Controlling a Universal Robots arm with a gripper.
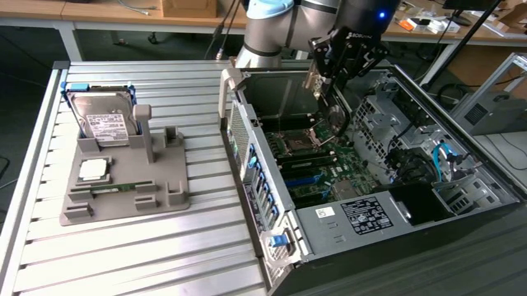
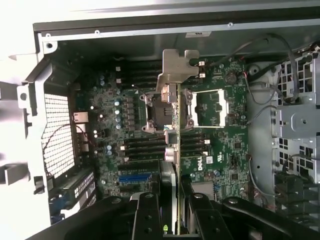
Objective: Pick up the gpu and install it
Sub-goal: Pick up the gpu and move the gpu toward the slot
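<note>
holder [image 1: 169, 185]: grey moulded tray, set at the exterior view's left on the ribbed table [image 1: 123, 259].
holder contents: hard drive [image 1: 103, 120] stood on edge at the far end; processor chip [image 1: 93, 169] laid flat in a pocket; memory stick [image 1: 122, 186] laid in a groove just beside it.
case [image 1: 247, 123]: computer case laid on its side, side panel off, at the exterior view's right of the holder.
case contents: motherboard [image 1: 329, 169] with bare processor socket [image 1: 298, 145]; drive cage and cables at the right end, power supply along the near side.
gripper [image 1: 325, 77]: hung over the open case, above the motherboard.
jaws: drawn in close, clamped on the flat faces of the gpu, one finger [image 2: 145, 215] on each side.
gpu [image 1: 334, 114]: held in the gripper, hung edge-down over the motherboard, well apart from the holder, not yet seated in a slot as far as can be told.
bracket [image 2: 177, 70]: silver metal end of the card, seen at the far end of it in the wrist view.
handling, judged: light, stiff, thin; fragile at the contacts and small parts; likely to twist if gripped off-centre.
where to hold, judged: across the flat faces near the middle, clear of the contact edge and bracket.
</note>
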